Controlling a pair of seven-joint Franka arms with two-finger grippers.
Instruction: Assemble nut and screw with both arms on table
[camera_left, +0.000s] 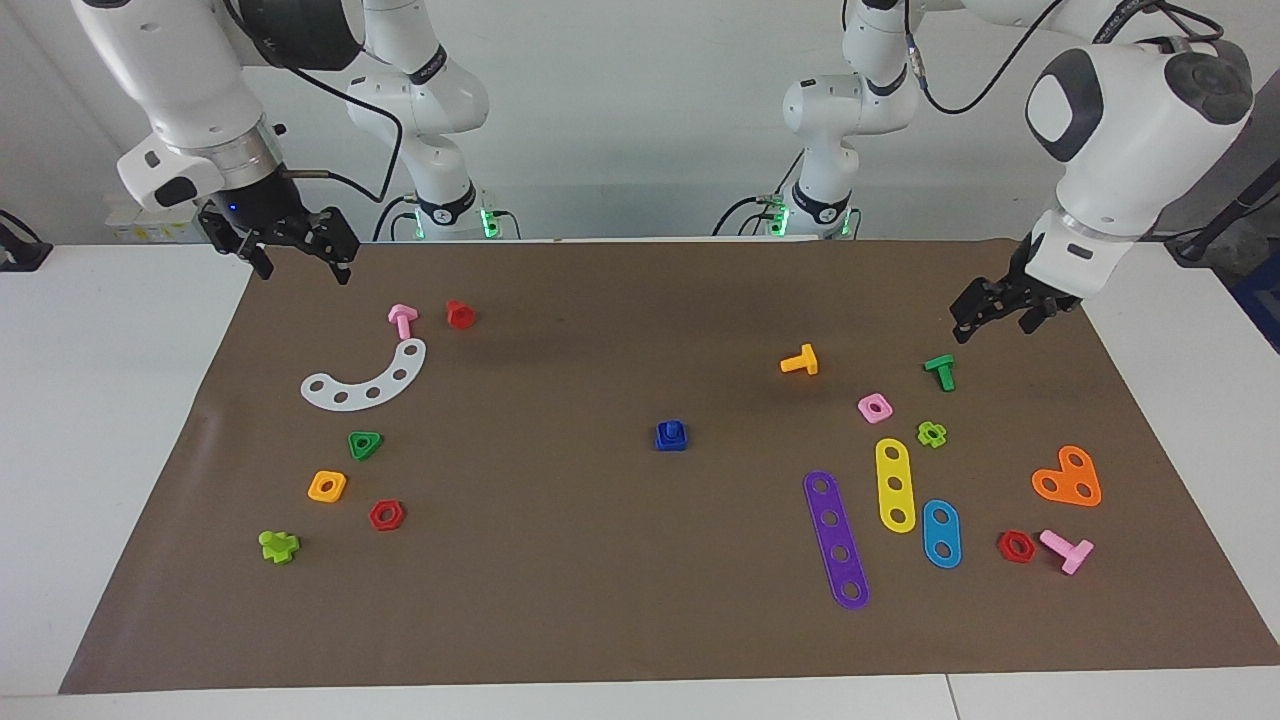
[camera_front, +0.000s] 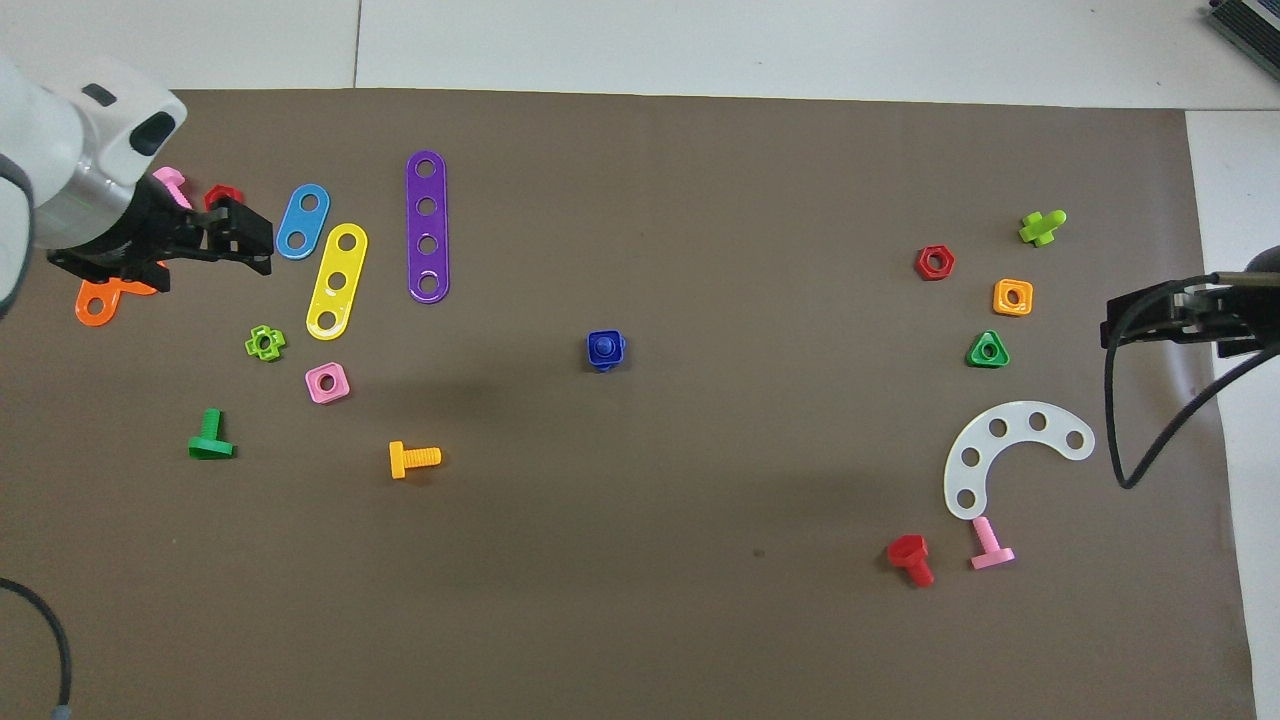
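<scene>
Dark-blue nut (camera_left: 671, 437), seated on its screw (camera_front: 604, 350) mid-mat, looked light, stiff, best pinched across flat sides; left gripper (camera_left: 1010, 309) and right gripper (camera_left: 294, 246) hung spread, empty.

The dark-blue nut (camera_left: 671, 438) lies flat near the middle of the table's (camera_left: 560, 600) brown mat, with the dark-blue screw (camera_left: 673, 429) seated in its centre hole, standing upright. Nothing touches the pair; other pieces lie well apart.
</scene>
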